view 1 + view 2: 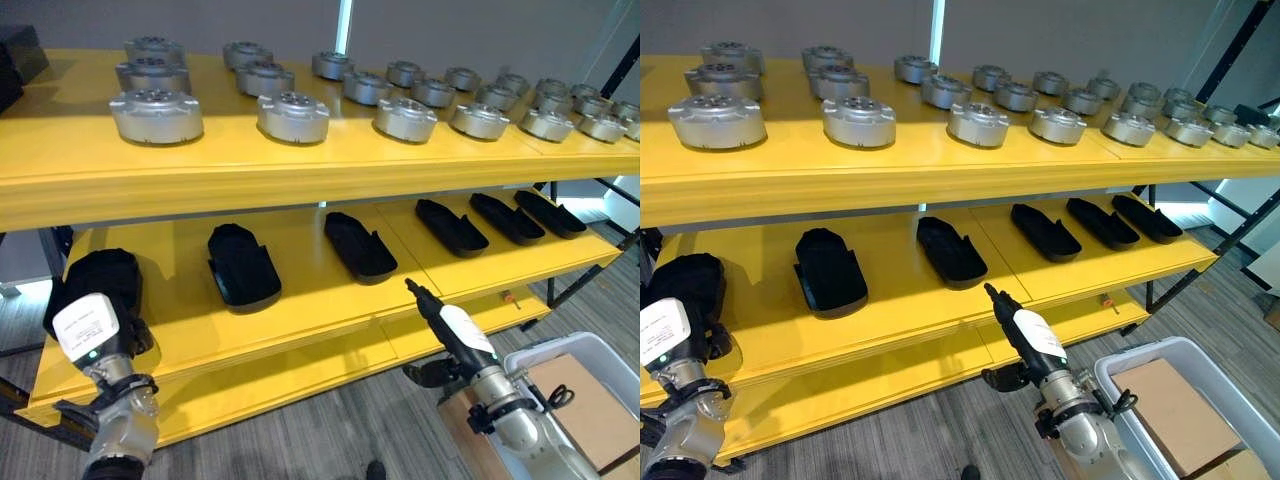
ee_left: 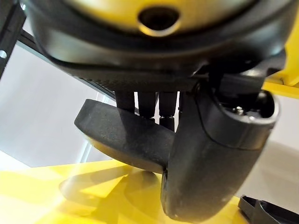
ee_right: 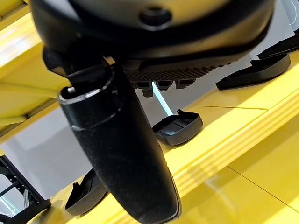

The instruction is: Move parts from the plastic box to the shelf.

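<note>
The black molded part [image 1: 98, 283] is in the left hand [image 1: 92, 325], lower left of the left eye view, sitting right over the left end of the yellow middle shelf [image 1: 300, 300]. In the left wrist view the fingers [image 2: 147, 103] are curled over the top of it and the thumb [image 2: 210, 154] comes up on the near side, so it's clamped. It hangs just above the shelf surface, not resting yet as far as I can judge.

What matters for the set-down: the part is straight ahead of the palm, and its long axis looks to run front to back like the other black parts [image 1: 243, 265] already lined up across that shelf, matte, shoe-shaped, hollowed on top. The open spot is directly under it, left of the first one in the row.

The right hand [image 1: 440, 315] is at lower center-right, fingers straight and holding nothing, pointing at the shelf edge. The grey plastic box [image 1: 600, 352] is at lower right beside that arm, with brown cardboard [image 1: 1170, 405] inside.

The top shelf holds rows of round silver metal flanged housings [image 1: 155, 115], machined and shiny.
</note>
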`<state>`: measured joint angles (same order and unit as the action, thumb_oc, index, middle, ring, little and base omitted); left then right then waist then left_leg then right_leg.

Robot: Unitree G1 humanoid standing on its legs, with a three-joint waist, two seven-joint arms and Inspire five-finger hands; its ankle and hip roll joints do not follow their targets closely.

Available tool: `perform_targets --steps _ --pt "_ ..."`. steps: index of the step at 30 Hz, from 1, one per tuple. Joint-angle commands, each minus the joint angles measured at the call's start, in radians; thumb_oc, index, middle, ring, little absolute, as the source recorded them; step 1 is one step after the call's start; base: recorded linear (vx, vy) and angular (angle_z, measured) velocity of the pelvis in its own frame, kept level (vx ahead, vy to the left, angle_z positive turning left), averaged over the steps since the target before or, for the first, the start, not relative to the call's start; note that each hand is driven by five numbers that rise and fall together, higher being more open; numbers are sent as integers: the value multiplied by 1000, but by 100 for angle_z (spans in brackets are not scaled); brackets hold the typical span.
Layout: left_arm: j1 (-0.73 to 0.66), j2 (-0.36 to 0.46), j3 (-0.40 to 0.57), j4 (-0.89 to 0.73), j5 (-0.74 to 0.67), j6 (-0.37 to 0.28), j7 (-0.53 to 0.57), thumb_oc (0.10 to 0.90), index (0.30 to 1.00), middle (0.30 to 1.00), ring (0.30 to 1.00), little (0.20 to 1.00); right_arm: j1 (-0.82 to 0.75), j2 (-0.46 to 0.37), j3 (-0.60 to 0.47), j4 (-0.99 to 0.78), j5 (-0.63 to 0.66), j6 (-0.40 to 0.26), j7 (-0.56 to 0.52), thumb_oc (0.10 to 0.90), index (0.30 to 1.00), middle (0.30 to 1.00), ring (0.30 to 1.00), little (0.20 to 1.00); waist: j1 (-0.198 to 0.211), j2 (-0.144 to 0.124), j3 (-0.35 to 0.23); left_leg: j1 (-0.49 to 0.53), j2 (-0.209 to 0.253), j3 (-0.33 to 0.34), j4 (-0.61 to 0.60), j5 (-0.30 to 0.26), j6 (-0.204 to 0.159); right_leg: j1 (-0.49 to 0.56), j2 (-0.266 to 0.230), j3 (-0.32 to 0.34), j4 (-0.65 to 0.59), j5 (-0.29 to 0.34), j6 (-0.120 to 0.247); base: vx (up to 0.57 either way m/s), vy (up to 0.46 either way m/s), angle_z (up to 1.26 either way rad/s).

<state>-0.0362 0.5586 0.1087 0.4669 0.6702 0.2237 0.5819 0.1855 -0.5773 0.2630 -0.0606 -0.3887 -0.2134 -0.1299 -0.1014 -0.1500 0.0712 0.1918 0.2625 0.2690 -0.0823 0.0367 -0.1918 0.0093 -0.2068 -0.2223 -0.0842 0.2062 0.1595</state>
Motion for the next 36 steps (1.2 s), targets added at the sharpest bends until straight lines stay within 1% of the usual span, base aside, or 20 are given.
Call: perform_targets --steps 1,5,11,12,21,29,36 --pt "-117 50 -16 66 -41 5 -32 400 300 300 300 300 -113 -28 -40 -122 62 -61 -38 900 1000 1000 1000 1000 -5 2 62 48 20 15 -5 -52 34 57 -66 -24 111 -123 61 0 0 0" --pt "-125 57 -25 89 -41 4 -36 400 300 300 300 300 -112 -30 -38 -121 63 -63 -39 900 1000 1000 1000 1000 -7 0 62 48 18 19 -5 -54 34 55 -66 -22 109 -120 61 7 2 -3" --pt "-152 91 -42 115 -36 3 -50 400 300 300 300 300 -106 -29 -36 -114 62 -64 -44 900 1000 1000 1000 1000 -11 -5 71 44 15 26 -5 -55 36 46 -67 -13 106 -114 66 2 7 -7" --pt "-157 101 -45 121 -40 3 -51 900 1000 1000 1000 1000 -108 -30 -33 -115 60 -65 -43 900 1000 1000 1000 1000 -11 -8 74 45 13 28 -5 -57 38 42 -66 -10 106 -111 67 -1 9 -5" --pt "-155 133 -34 135 -41 4 -68 900 1000 1000 1000 1000 -106 -29 -30 -114 55 -66 -43 900 1000 1000 1000 1000 -6 -12 80 51 11 35 -5 -61 39 43 -66 -5 109 -114 67 1 1 -1" --pt "-123 146 -7 141 -53 -4 -75 900 1000 1000 1000 1000 -98 -30 -32 -119 57 -68 -38 900 1000 1000 1000 1000 -3 -7 73 58 8 35 -5 -68 40 55 -68 -12 103 -115 69 0 0 0" --pt "-89 172 33 68 -32 -15 -58 900 1000 1000 1000 1000 -93 -30 -44 -123 60 -72 -32 900 1000 1000 1000 1000 -1 3 58 63 5 35 -5 -72 41 65 -68 -15 96 -115 69 5 2 0"
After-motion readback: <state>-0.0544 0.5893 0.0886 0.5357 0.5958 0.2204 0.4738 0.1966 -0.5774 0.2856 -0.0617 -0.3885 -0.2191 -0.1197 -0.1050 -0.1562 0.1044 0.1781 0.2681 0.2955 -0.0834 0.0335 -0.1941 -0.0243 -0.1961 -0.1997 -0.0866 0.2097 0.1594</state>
